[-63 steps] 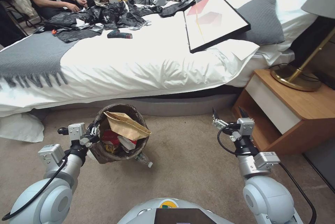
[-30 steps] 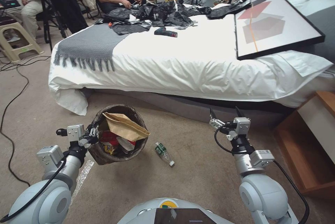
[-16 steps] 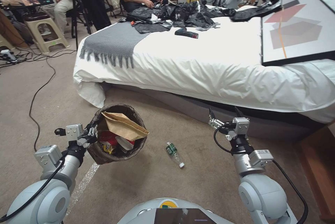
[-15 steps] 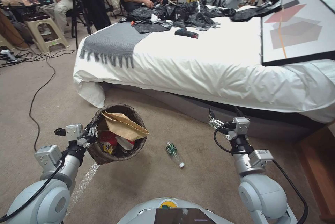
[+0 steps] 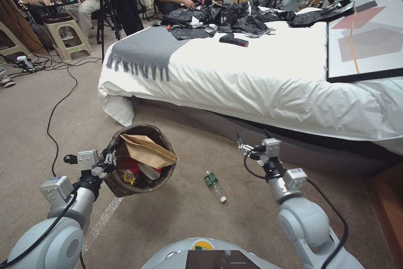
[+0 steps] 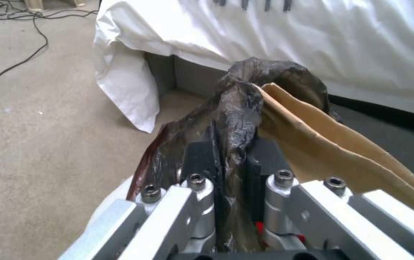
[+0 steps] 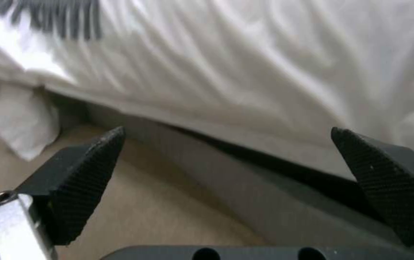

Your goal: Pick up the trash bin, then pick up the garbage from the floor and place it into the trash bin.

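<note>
My left gripper (image 5: 111, 160) is shut on the rim of the trash bin (image 5: 126, 185) and holds it off the floor (image 5: 189, 218); the bin's dark brown bag (image 6: 245, 94) is pinched between the fingers (image 6: 202, 159). Inside lie a flat brown paper bag (image 5: 147, 151) and red and yellow wrappers (image 5: 128, 168). One piece of garbage, a small plastic bottle (image 5: 215, 180) with a green label, lies on the carpet between my arms. My right gripper (image 5: 252, 139) hangs open above the floor, right of the bottle, its black fingers (image 7: 86, 173) spread wide toward the bed.
A bed (image 5: 260, 76) with white sheets, a grey throw and a framed picture (image 5: 369, 38) runs across ahead. Black cables (image 5: 58, 105) trail over the carpet at left. People, stools and a screen stand at the far left. Shiny tape (image 5: 103, 218) lies below the bin.
The camera has swung left: the bed and nightstand slid right and the bottle came out from behind the bin. My right gripper has shifted left toward the bottle. The left still holds the bin.
</note>
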{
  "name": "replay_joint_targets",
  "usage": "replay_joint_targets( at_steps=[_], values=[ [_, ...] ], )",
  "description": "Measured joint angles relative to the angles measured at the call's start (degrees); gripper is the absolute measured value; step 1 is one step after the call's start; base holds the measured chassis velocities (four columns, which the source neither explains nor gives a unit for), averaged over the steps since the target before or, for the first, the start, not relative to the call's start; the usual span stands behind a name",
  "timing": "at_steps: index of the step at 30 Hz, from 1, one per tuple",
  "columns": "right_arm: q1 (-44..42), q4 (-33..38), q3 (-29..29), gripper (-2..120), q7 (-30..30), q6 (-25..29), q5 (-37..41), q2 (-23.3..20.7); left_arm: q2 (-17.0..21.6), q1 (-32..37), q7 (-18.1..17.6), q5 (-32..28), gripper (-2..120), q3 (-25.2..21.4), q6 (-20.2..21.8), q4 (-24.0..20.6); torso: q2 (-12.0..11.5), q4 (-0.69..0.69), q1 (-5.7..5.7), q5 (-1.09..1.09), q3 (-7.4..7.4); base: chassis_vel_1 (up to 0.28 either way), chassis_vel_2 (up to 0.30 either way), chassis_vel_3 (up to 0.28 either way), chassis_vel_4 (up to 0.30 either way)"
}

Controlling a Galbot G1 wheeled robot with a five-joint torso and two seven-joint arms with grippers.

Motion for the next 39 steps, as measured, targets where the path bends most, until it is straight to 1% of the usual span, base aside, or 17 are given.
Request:
replay_joint_targets(
  at_steps=[1,2,4,5,6,7,8,9,13,15,16,19,20,23,32,36,39],
  values=[
    [0.00,0.00,0.00,100,0.00,0.00,0.00,0.00,0.00,0.00,0.00,0.00,8,0.00,0.00,0.00,0.00,0.00,0.00,0.00,0.00,0.000,0.000,0.000,0.000],
    [1.29,-1.14,-1.20,100,0.40,-0.78,1.27,-1.18,0.06,0.11,0.00,0.00,8,-0.09,-0.01,0.00,0.00,0.00,0.00,0.00,0.00,0.000,0.000,0.000,0.000],
    [4.36,-3.34,-4.75,100,2.00,-4.13,6.78,-4.62,0.29,0.30,-0.01,-0.12,8,-0.38,-0.02,0.00,0.00,0.00,0.00,0.00,0.00,0.000,0.000,0.000,0.000],
    [4.36,-3.34,-4.75,100,2.00,-4.13,6.78,-4.62,0.29,0.30,-0.01,-0.12,8,-0.38,-0.02,0.00,0.00,0.00,0.00,0.00,0.00,0.000,0.000,0.000,0.000],
    [5.66,-4.21,-6.47,100,2.91,-5.88,9.70,-6.45,0.39,0.35,-0.02,-0.20,8,-0.55,-0.02,0.00,0.00,0.00,0.00,0.00,0.00,0.000,0.000,0.000,0.000],
    [5.66,-4.21,-6.47,100,2.91,-5.88,9.70,-6.45,0.39,0.35,-0.02,-0.20,8,-0.55,-0.02,0.00,0.00,0.00,0.00,0.00,0.00,0.000,0.000,0.000,0.000],
    [7.13,-5.16,-8.64,100,4.10,-8.41,12.96,-8.48,0.42,0.39,-0.04,-0.28,8,-0.68,-0.02,0.00,0.00,-0.01,0.00,-0.01,0.00,0.000,0.000,0.000,0.000],
    [7.80,-5.74,-9.71,100,4.76,-10.00,14.68,-9.33,0.41,0.40,-0.06,-0.29,8,-0.72,-0.02,0.00,0.00,-0.01,0.00,0.00,0.00,0.000,0.000,0.000,0.000],
    [9.35,-7.45,-12.26,100,6.21,-12.65,18.11,-10.82,0.33,0.39,-0.08,-0.35,8,-0.84,-0.02,0.00,0.00,-0.02,0.00,-0.01,0.00,0.000,0.000,0.000,0.000],
    [11.56,-9.23,-15.08,100,8.50,-16.16,23.69,-11.53,0.26,0.38,-0.09,-0.43,8,-1.04,-0.03,0.00,0.00,-0.02,0.00,-0.01,0.00,0.000,0.000,0.000,0.000],
    [11.56,-9.23,-15.08,100,8.50,-16.16,23.69,-11.53,0.26,0.38,-0.09,-0.43,8,-1.04,-0.03,0.00,0.00,-0.02,0.00,-0.01,0.00,0.000,0.000,0.000,0.000],
    [14.72,-11.80,-18.29,100,11.61,-18.80,30.70,-11.58,0.20,0.46,-0.10,-0.50,8,-1.17,-0.15,0.00,0.00,-0.01,0.00,-0.01,0.00,0.000,0.000,0.000,0.000],
    [14.72,-11.80,-18.29,100,11.61,-18.80,30.70,-11.58,0.20,0.46,-0.10,-0.50,8,-1.17,-0.15,0.00,0.00,-0.01,0.00,-0.01,0.00,0.000,0.000,0.000,0.000],
    [17.81,-16.41,-20.90,100,13.33,-20.16,33.87,-11.20,0.20,0.64,-0.09,-0.52,8,-1.29,-0.42,0.00,0.00,-0.01,0.00,-0.01,0.00,0.000,0.000,0.000,0.000],
    [20.12,-21.93,-22.81,100,14.04,-21.25,35.68,-9.95,0.08,0.74,-0.11,-0.89,8,-1.79,-0.56,0.00,0.00,-0.02,0.00,-0.01,0.00,0.000,0.000,0.000,0.000],
    [21.38,-24.17,-24.63,100,13.91,-21.46,35.75,-8.96,0.15,0.72,-0.12,-0.91,8,-1.59,-0.56,0.00,0.00,-0.01,0.00,-0.02,0.00,0.000,0.000,0.000,0.000],
    [22.85,-27.20,-26.98,100,13.97,-21.38,34.90,-7.27,0.16,0.72,-0.12,-0.84,8,-1.39,-0.56,0.00,0.00,-0.01,0.00,-0.02,0.00,0.000,0.000,0.000,0.000]
  ],
)
